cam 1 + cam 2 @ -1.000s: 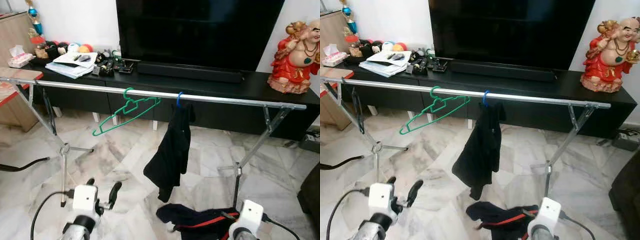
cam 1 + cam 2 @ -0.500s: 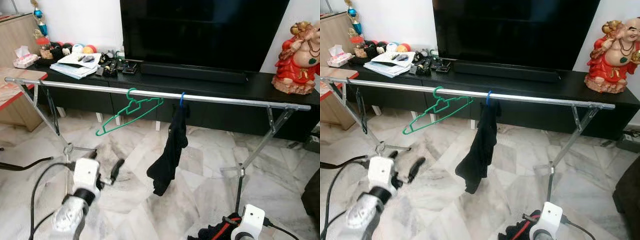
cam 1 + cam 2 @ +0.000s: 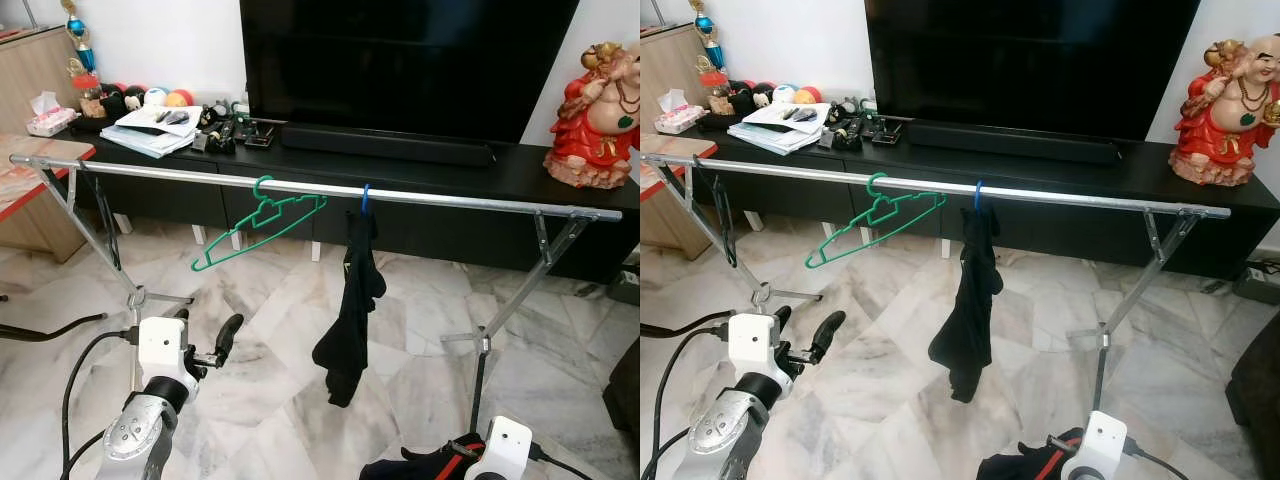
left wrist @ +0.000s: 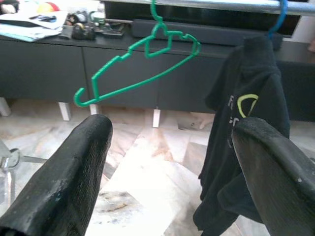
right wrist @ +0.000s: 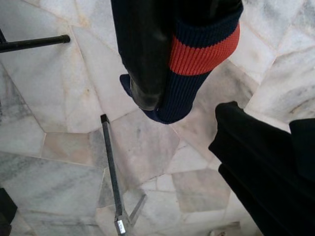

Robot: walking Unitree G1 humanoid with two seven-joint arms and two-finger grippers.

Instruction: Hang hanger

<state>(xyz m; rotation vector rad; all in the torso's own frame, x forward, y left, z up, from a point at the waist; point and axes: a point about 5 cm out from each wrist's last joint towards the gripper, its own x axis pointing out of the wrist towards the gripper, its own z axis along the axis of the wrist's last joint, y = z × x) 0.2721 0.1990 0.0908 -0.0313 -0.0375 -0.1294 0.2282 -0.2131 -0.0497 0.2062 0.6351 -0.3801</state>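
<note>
Long silver metal clothes rail (image 3: 470, 203) spans the scene on folding legs, standing on the white marble floor (image 3: 270, 300). Empty green plastic hanger (image 3: 262, 222) hooks over the rail, tilted, its lower end pointing down toward the robot's left. Just beside it on the rail, a blue hanger hook (image 3: 364, 196) carries a black garment (image 3: 352, 300) that hangs limp; a yellow-green logo shows on it in the left wrist view.

Left gripper (image 3: 205, 342): raised low in front of the robot, its two black fingers (image 4: 69, 177) spread apart with nothing between them. Green hanger sits above and ahead of the fingertips, well apart; the black garment hangs ahead of the other finger.

Right gripper (image 5: 147, 93): lower, well above the floor. Fingers closed on a dark navy knit garment with a red stripe (image 5: 197, 54); cloth drapes below the fingertips over the marble.

Behind the rail: low black TV worktop (image 3: 520, 165), large black television (image 3: 400, 60), red and gold laughing figurine (image 3: 600, 100), stack of papers (image 3: 150, 130).
</note>
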